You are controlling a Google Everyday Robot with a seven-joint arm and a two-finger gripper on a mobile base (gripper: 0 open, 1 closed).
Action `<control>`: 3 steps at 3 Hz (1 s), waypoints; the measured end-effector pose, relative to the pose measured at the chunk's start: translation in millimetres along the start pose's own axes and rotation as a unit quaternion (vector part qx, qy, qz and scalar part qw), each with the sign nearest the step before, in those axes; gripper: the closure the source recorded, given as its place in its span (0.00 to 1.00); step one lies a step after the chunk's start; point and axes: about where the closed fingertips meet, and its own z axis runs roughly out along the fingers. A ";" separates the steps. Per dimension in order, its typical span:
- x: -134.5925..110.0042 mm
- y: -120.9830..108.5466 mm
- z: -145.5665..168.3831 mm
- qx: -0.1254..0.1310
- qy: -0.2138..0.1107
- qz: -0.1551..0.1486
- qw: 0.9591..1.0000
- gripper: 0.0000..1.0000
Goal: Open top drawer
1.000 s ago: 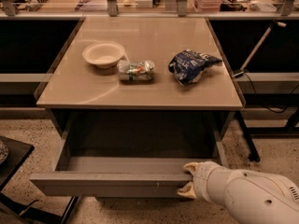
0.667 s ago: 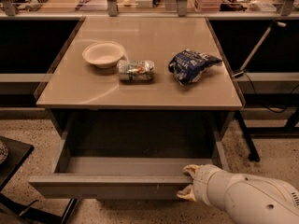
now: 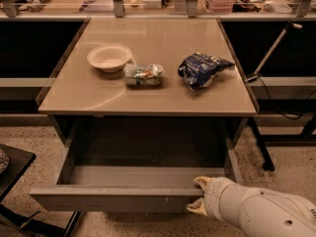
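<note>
The top drawer [image 3: 113, 199] of the beige table stands pulled well out toward me. Its grey front panel is low in the view and its inside is bare. My gripper [image 3: 198, 195] is at the right end of that front panel. One yellowish fingertip [image 3: 201, 181] sits over the top rim on the inner side, and the other is low on the outer face. The white arm enters from the bottom right corner.
The tabletop [image 3: 163, 95] holds a white bowl [image 3: 109, 58], a can lying on its side [image 3: 143, 75] and a blue chip bag [image 3: 202, 69]. A black stand [image 3: 12, 168] is at the left by the drawer corner. Dark table legs [image 3: 259, 142] and cables are at the right.
The drawer front has come slightly further out toward me, and my gripper has moved with it, a little left and down.
</note>
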 end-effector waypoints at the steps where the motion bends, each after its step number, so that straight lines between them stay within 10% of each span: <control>1: -1.4 -1.3 -2.4 0.000 0.000 0.000 1.000 1.00; 3: -1.8 2.5 -4.9 -0.002 -0.002 0.005 1.000 1.00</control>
